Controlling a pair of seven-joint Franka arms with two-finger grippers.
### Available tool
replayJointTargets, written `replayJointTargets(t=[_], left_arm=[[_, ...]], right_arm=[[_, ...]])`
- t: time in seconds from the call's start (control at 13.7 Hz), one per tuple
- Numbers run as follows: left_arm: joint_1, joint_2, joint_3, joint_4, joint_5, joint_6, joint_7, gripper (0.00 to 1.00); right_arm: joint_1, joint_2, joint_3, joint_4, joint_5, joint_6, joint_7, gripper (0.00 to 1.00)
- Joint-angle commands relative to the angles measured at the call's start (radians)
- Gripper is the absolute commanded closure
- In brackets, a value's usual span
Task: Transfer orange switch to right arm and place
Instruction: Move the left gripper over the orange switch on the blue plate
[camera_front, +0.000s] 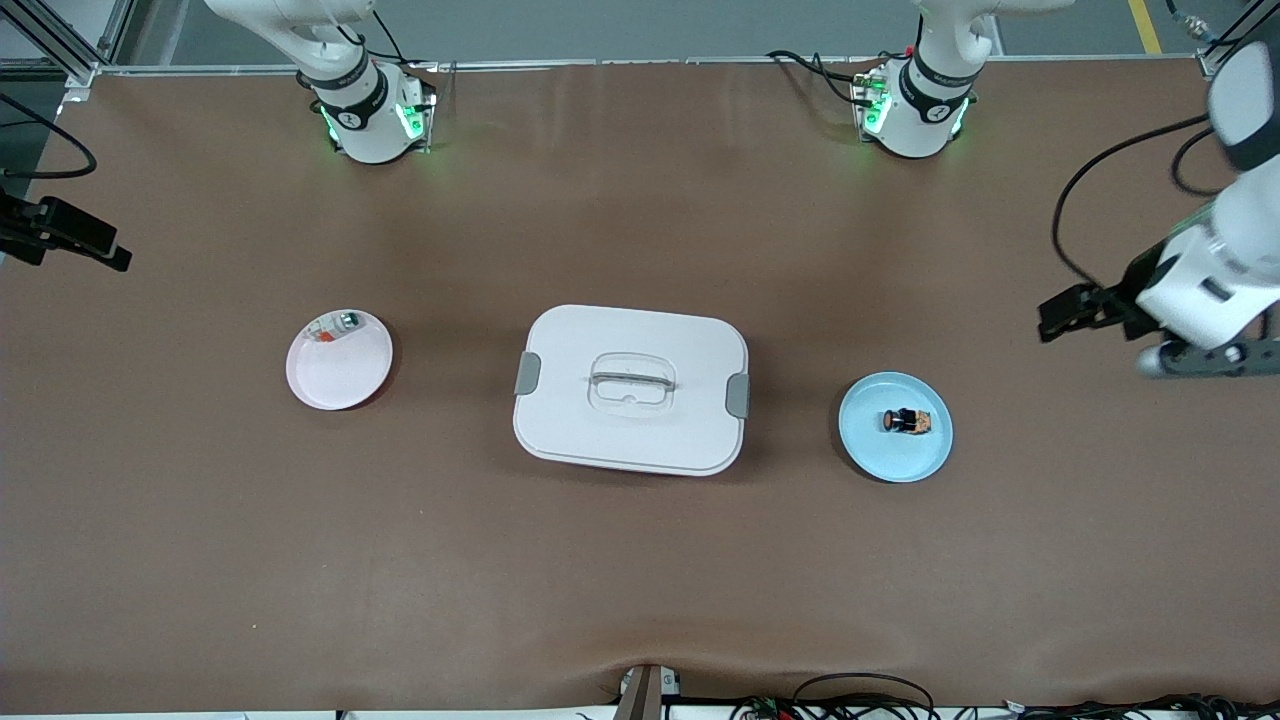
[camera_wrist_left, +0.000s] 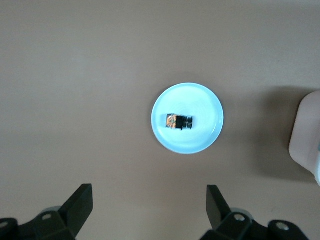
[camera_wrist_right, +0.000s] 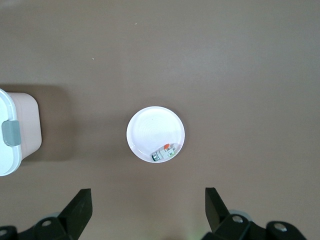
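the orange switch (camera_front: 907, 421) lies on its side in the middle of the blue plate (camera_front: 872, 455), which sits on the brown tabletop (camera_front: 640, 560) toward the left arm's end of the white lidded box (camera_front: 630, 388), and a little nearer the front camera than the box's handle. its long axis runs along the table's length, with the orange cap pointing toward the box and the tan end block away from it.

the left pincer (camera_wrist_left: 149, 212) hangs released, fingers spread wide, high over bare tabletop near that plate, so this arm looks far better placed for the first grasp; a descent with the fingers closing across the short black body seems the natural approach.

the right pincer (camera_wrist_right: 148, 210) is likewise released and waits high over the tabletop near the white plate (camera_front: 345, 385), which sits toward the right arm's end of the box and holds a small white part (camera_front: 333, 327) with red and green bits.

in the front view the left arm is cut off by the edge and the right pincer shows at the left edge. the switch's finer detail is too small to make out.
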Motion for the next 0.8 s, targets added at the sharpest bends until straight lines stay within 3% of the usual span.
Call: replayJointTargets(t=[0.0,0.22,0.73], left_arm=[[-0.008,-0.001,-0.024,-0.143,-0.004,0.152,0.013,0.0],[-0.015,0.091,-0.056,-0.156,0.019,0.222,0.013,0.0],[-0.011,0.251,-0.056,-0.154,0.032,0.344,0.07,0.0]], right_arm=[[0.003,-0.02,0.004,-0.012,-0.005,0.008,0.001,0.0],[0.008,-0.02,0.006,-0.012,-0.007,0.027,-0.001,0.0],[0.017,-0.022,0.004,-0.016,-0.022,0.045,-0.065,0.0]])
